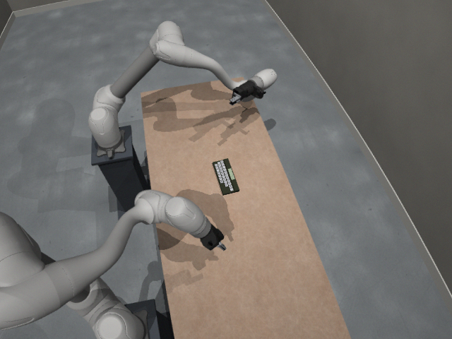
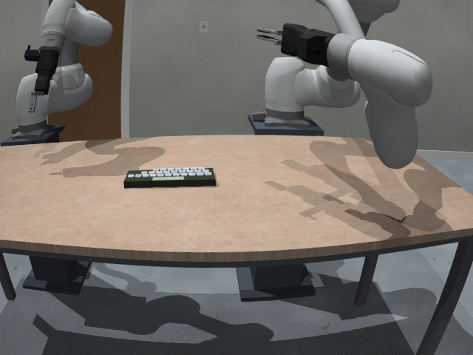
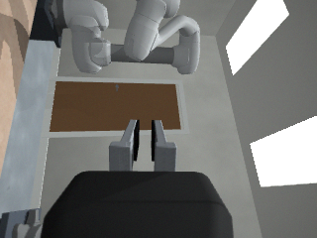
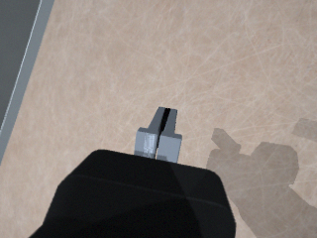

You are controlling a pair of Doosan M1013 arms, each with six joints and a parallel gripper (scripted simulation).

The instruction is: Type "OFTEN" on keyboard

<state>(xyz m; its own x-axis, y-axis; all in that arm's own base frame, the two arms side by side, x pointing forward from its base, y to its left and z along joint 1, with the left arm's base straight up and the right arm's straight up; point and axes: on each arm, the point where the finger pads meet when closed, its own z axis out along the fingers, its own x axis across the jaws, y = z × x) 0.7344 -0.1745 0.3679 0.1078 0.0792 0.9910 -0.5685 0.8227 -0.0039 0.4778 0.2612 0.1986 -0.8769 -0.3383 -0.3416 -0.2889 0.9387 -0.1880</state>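
Observation:
The dark green keyboard [image 1: 235, 188] [image 2: 171, 184] with white keys lies flat on the table. Its pale green display [image 1: 231, 174] [image 2: 168, 178] is too small to read. My left gripper [image 1: 231, 102] [image 2: 258, 32] [image 3: 145, 132] is partly open with nothing between its fingers. It points sideways, high above the table's far end in the top view, well away from the keyboard. My right gripper [image 1: 224, 248] [image 2: 31, 110] [image 4: 165, 120] is shut and empty. It points down above the table, on the other side of the keyboard. Neither gripper touches the keyboard.
The wooden table [image 1: 277, 255] [image 2: 229, 225] carries shadows of both arms. Its edge shows at the upper left in the right wrist view. The left wrist view shows the other arm [image 3: 141, 37], a brown door [image 3: 114, 106] and a wall.

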